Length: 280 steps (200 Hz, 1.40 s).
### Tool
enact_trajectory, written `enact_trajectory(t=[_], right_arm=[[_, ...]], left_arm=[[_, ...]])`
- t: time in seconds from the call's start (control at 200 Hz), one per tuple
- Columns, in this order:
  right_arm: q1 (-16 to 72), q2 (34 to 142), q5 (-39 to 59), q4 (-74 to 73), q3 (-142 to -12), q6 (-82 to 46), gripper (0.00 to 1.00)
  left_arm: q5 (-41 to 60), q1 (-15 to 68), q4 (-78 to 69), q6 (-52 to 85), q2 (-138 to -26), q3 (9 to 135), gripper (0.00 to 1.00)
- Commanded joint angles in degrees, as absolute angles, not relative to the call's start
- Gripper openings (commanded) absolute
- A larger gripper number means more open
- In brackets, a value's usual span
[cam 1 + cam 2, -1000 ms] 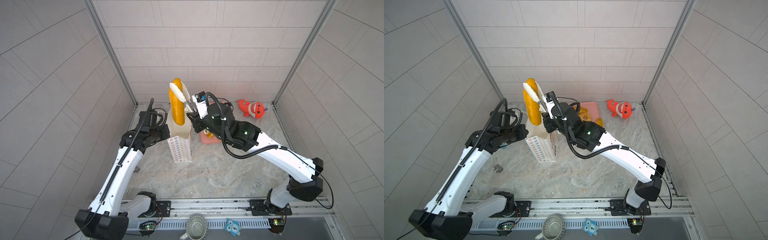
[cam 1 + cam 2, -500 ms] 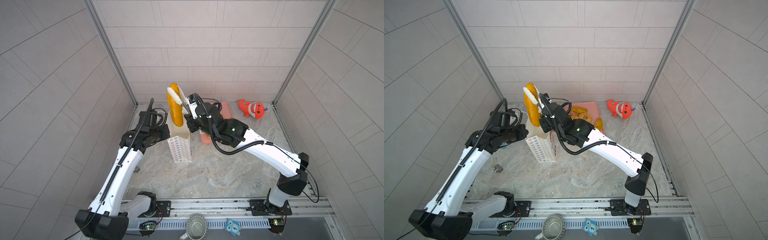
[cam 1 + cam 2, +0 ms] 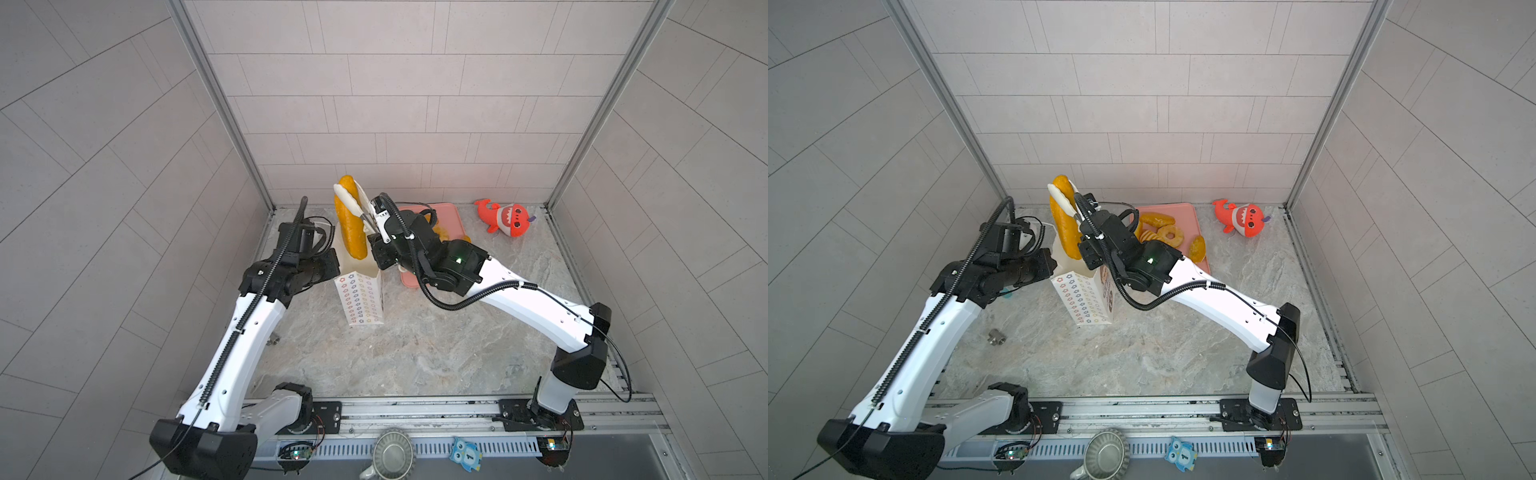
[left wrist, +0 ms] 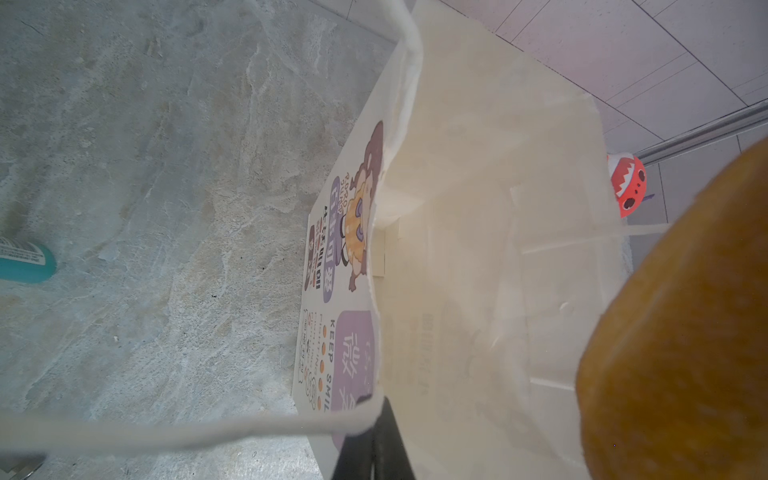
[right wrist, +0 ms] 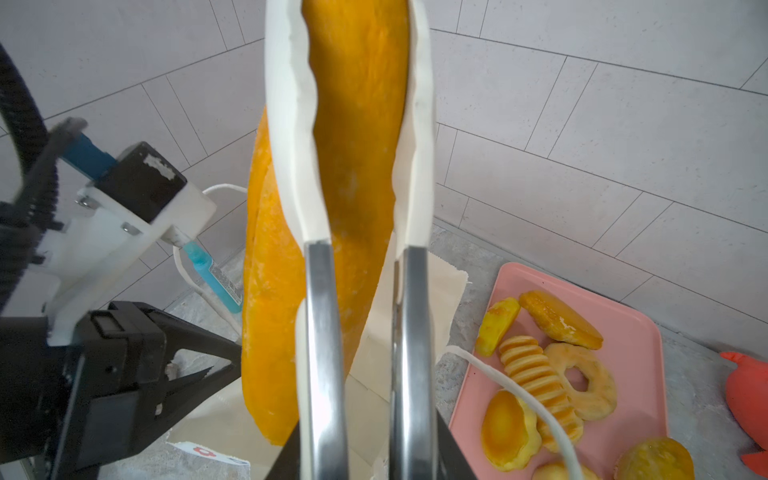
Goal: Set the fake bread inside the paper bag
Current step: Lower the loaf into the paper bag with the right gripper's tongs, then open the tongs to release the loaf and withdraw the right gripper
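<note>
**Loaf.** The loaf (image 3: pixel 351 226) is long and orange-yellow. It stands near upright with its lower end inside the mouth of the bag (image 3: pixel 360 299) and its upper end well above the rim. Both top views agree.

**Tongs.** The white tips of the tongs (image 5: pixel 322 311) clamp the loaf from two sides. Only the right wrist view shows this grip squarely, with steel arms running back toward the camera.

**Right gripper.** The right gripper (image 3: pixel 379 228) is closed on the tongs' steel arms. It sits just beside the bag's mouth on the tray side.

**Left gripper.** The left gripper (image 3: pixel 335 261) is at the bag's opposite rim, jaws pressed together and pinching the paper edge. The left wrist view shows a dark finger (image 4: pixel 384 440) against that edge. It also shows the bag's pale inner walls and the cartoon print on the broad face. There the loaf is a blurred mass at one side.

**Bag.** It stands upright on the worktop (image 3: pixel 415 353), with its flowered narrow side toward the rail.

**Tray.** In a top view the pink tray (image 3: pixel 1187 210) carries the remaining pastries (image 3: pixel 1163 232) in plain sight. In a top view the same tray (image 3: pixel 451 216) is mostly hidden by the right arm. The right wrist view resolves a ring (image 5: pixel 582 382) and a ridged roll (image 5: pixel 536 386) touching each other.

**Shark.** The red shark (image 3: pixel 509 216) lies near the back wall, apart from the tray.
</note>
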<state>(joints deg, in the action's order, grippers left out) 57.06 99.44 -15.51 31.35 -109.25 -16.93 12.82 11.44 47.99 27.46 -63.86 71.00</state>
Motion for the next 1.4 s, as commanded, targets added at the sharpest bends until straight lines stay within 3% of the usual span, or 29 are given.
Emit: enact_trajectory(t=[0.0, 0.886, 1.396], right_arm=[[57.22, 98.09, -17.18, 29.75, -108.85, -17.06, 0.33], [57.22, 94.22, -18.28, 29.36, -98.72, -16.48, 0.35], [57.24, 93.56, -17.50, 29.79, -98.24, -16.56, 0.46]], left_arm=[[12.99, 11.78, 47.45, 27.25, -62.77, 71.20, 0.06], [12.50, 11.84, 47.66, 27.57, -62.71, 71.50, 0.06], [12.59, 11.84, 47.79, 27.69, -62.45, 71.57, 0.06]])
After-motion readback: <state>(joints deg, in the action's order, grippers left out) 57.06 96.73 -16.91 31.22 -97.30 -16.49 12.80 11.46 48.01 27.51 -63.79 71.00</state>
